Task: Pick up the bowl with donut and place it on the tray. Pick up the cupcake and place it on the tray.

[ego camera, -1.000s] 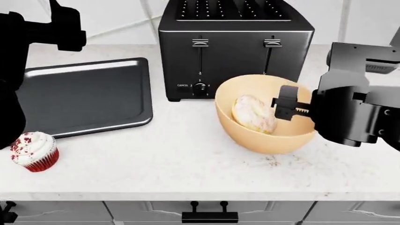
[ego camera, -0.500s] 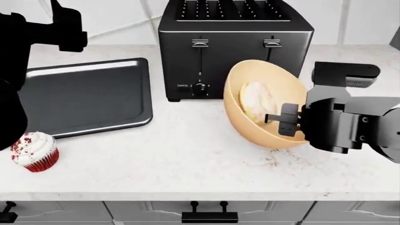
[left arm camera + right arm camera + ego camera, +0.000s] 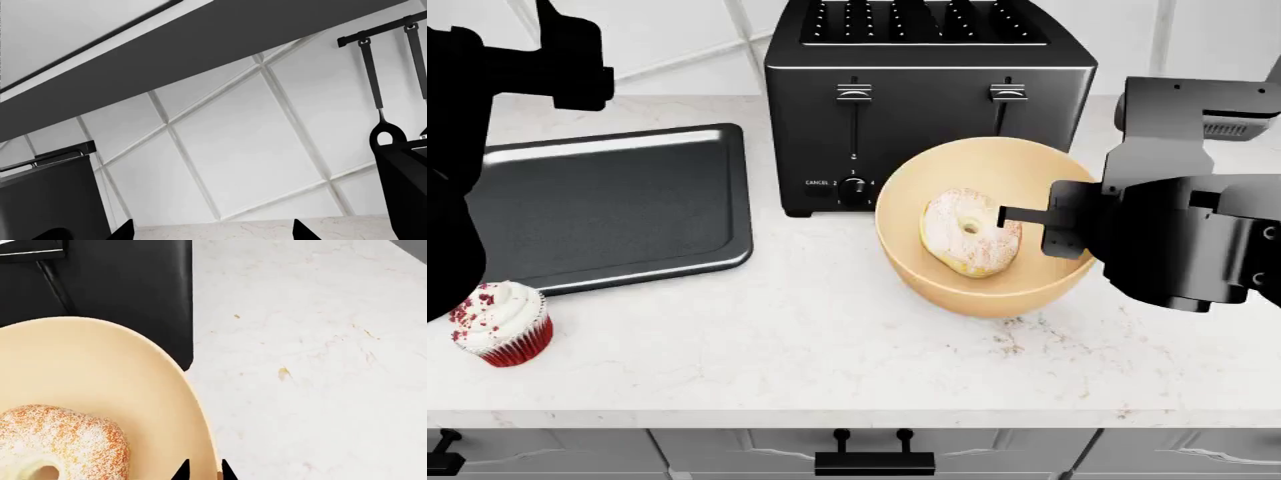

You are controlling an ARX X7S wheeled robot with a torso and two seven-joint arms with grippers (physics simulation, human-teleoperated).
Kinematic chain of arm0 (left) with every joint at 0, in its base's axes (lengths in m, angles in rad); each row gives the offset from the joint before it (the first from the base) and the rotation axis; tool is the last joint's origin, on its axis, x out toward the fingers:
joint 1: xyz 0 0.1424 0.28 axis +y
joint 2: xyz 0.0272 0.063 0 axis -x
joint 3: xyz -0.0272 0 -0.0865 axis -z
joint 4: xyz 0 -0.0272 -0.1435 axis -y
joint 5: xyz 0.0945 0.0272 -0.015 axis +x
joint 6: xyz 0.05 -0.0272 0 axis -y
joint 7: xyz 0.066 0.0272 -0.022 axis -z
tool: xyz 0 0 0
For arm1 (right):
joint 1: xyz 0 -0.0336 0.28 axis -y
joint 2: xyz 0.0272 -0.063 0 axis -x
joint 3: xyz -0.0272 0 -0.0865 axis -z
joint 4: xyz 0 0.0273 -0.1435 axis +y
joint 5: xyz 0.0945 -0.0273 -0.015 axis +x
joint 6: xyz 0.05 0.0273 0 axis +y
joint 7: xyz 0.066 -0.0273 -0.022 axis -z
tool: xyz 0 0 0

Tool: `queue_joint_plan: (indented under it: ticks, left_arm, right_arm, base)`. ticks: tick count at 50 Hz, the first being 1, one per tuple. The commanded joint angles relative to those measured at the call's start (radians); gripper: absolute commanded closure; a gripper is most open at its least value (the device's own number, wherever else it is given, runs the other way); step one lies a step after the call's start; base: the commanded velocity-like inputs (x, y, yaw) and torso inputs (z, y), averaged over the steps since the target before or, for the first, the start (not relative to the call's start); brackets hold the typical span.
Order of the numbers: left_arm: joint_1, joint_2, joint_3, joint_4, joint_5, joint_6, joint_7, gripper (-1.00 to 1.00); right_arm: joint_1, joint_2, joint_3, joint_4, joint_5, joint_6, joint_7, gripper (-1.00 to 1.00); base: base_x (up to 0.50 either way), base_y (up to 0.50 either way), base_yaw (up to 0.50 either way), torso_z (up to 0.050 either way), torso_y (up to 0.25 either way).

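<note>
My right gripper (image 3: 1054, 228) pinches the right rim of the bowl (image 3: 934, 265), fingertips straddling its wall, the donut (image 3: 970, 232) lying inside. Just beyond stands the black toaster (image 3: 928, 95) on a white marble counter (image 3: 787, 350). Farther across sit the tray (image 3: 614, 205) and the cupcake (image 3: 498, 322). My left gripper (image 3: 210, 232), fingers spread, faces a diamond-tiled wall (image 3: 233, 145).

A white marble counter (image 3: 827, 350) over grey drawers (image 3: 874, 455), backed by diagonal white wall tiles (image 3: 247, 145)
</note>
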Motion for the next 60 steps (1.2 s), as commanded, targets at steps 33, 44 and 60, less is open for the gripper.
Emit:
queue_joint_plan:
  ticks: [33, 44, 60]
  left_arm:
    - [-0.017, -0.035, -0.02, -0.003, -0.076, -0.002, -0.05, -1.0]
    - [-0.018, -0.051, -0.024, -0.005, -0.092, 0.004, -0.06, -1.0]
    - [-0.023, -0.079, -0.034, -0.007, -0.128, 0.002, -0.083, -1.0]
  right_arm:
    - [-0.002, 0.034, 0.172, -0.254, -0.145, -0.15, -0.252, 1.0]
    - [0.047, 0.064, 0.19, -0.317, -0.167, -0.13, -0.2, 1.0]
    - [0.065, 0.071, 0.151, -0.332, -0.182, -0.051, -0.165, 1.0]
  base:
    - [0.0, 0.0, 0.0, 0.0, 0.0]
    - [0.0, 0.0, 0.0, 0.0, 0.0]
    - [0.0, 0.05, 0.0, 0.0, 0.0]
